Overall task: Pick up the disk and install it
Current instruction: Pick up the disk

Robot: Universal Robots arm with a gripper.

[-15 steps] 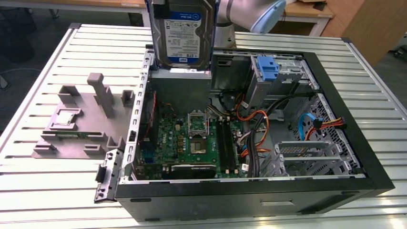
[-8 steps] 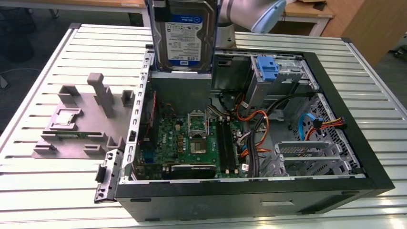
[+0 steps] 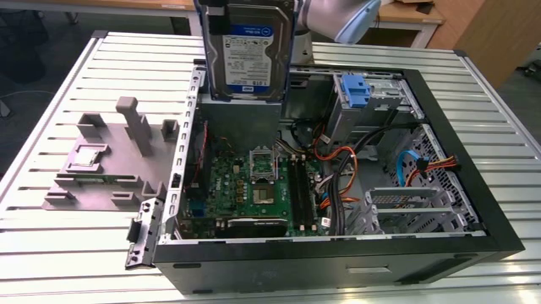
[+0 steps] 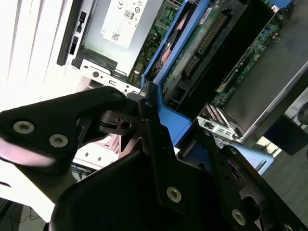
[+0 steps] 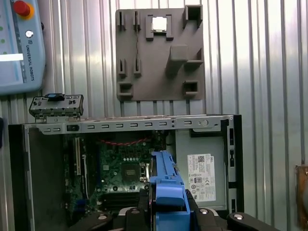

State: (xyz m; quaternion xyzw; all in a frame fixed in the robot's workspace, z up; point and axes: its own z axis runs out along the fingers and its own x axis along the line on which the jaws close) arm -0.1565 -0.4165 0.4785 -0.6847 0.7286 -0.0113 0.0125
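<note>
Disk (image 3: pixel 245 54) lifted and hanging over the open computer case (image 3: pixel 338 269); not yet installed.

The gripper (image 5: pixel 168 216) is closed on the disk's blue-railed edges. It holds the disk on edge at twelve o'clock in the exterior view, label facing that camera, above the case's rear wall and well clear of the motherboard (image 3: pixel 253 183). The pick-up looks finished, so the step in hand appears to be the carry toward a bay. Seating the disk would likely call for lining its blue rails up with the drive cage (image 3: pixel 372 95), at about four o'clock inside the case, while avoiding the loose cables (image 3: pixel 351 164). The arm (image 3: pixel 343 16) comes in from one o'clock, with its wrist pointing down over the case.
</note>
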